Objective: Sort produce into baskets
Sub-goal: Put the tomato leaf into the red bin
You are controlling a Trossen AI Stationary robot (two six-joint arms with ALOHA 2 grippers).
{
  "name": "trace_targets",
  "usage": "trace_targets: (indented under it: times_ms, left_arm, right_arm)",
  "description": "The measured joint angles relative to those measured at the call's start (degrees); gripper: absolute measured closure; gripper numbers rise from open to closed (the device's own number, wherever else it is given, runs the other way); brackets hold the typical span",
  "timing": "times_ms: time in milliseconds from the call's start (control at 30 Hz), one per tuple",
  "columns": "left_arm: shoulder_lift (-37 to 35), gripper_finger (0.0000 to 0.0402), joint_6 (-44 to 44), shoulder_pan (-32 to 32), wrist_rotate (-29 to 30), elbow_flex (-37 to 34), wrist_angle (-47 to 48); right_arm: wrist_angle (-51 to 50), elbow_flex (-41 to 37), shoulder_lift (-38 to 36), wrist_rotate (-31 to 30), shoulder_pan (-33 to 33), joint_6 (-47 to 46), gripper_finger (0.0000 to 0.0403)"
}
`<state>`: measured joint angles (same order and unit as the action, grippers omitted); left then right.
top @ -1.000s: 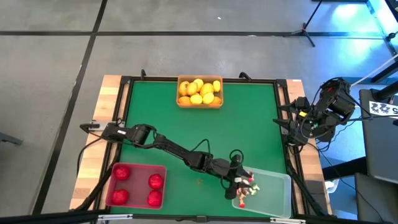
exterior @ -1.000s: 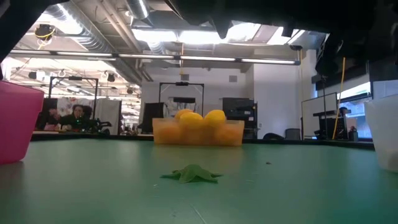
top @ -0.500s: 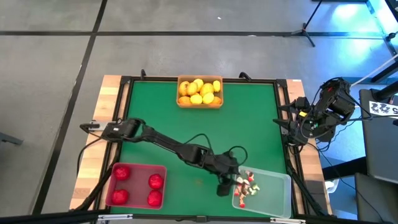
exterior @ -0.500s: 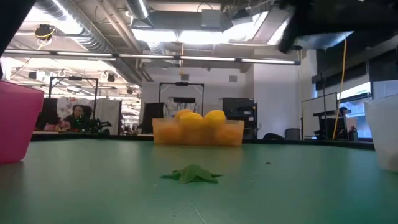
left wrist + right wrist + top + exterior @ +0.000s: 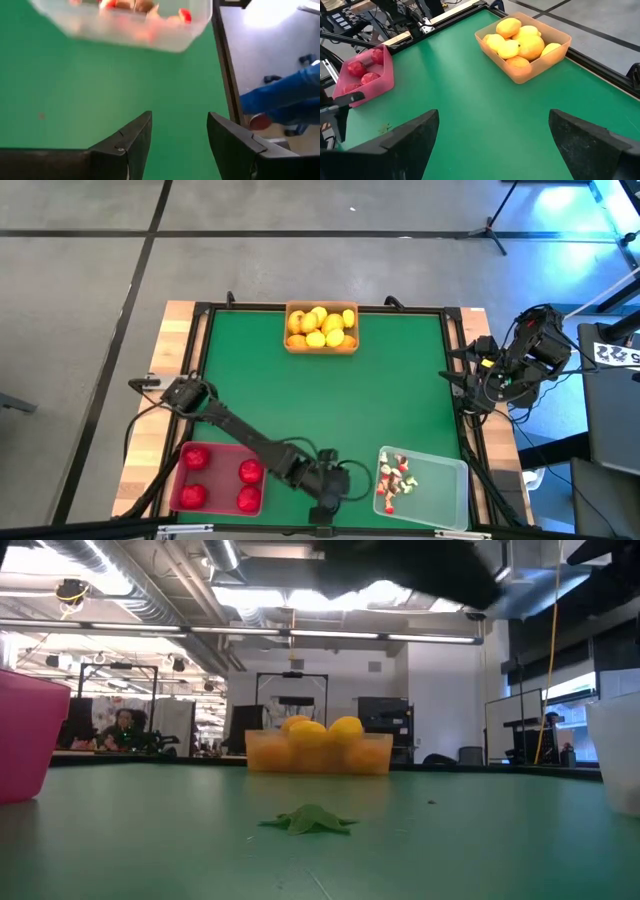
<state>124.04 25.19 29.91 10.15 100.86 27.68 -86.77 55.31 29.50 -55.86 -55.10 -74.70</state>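
My left gripper [image 5: 338, 485] is open and empty, low over the green mat near the table's near edge, between the red basket [image 5: 218, 478] and the clear basket [image 5: 422, 488]. Its wrist view [image 5: 179, 131] looks at the clear basket's wall [image 5: 150, 40], with small red and whitish bits inside. The red basket holds several red round fruits [image 5: 249, 471]. The orange basket [image 5: 321, 328] at the far edge is filled with yellow and orange fruits [image 5: 520, 42]. My right gripper [image 5: 494, 125] is open and empty, waiting above the table's right edge [image 5: 472, 383].
A small green leaf-like scrap [image 5: 308, 820] lies on the mat in the middle foreground of the low view. The mat's middle [image 5: 320, 400] is bare. A black frame [image 5: 455, 370] borders the mat. People sit in the room behind the table [image 5: 120, 728].
My left gripper has drawn back from the clear basket's left end, moving toward the table's left and near edges. It now sits between the clear and red baskets. The bits stay in the clear basket.
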Motion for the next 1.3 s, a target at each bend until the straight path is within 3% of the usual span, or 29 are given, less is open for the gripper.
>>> trace_targets:
  times_ms: [233,400,767,967,1167,1300]
  left_arm:
    - [-1.78,0.0215,9.03,5.40,4.53,-6.85,-1.45]
    - [-2.08,0.0215,14.17,5.88,13.58,-9.82,0.29]
    - [-9.78,0.0215,13.72,2.18,10.69,-23.21,-9.27]
    - [-10.16,0.0215,10.58,0.46,4.89,-29.83,-25.27]
    - [-9.83,0.0215,12.13,-0.32,10.38,-33.72,-27.11]
    - [-9.64,0.0215,11.69,-0.34,10.76,-33.92,-27.63]
  right_arm:
    - [-0.47,0.00,0.00,-0.34,0.01,0.02,0.0029]
    - [-0.47,0.00,0.00,-0.57,0.01,0.02,0.0029]
    - [-0.82,0.00,0.00,-0.66,0.01,0.04,0.0029]
    - [-1.40,-0.02,0.00,-1.45,-0.01,0.04,0.0029]
    - [-1.43,-0.02,0.00,-1.55,-0.01,0.04,0.0029]
    - [-1.61,-0.02,0.00,-1.55,-0.01,0.03,0.0029]
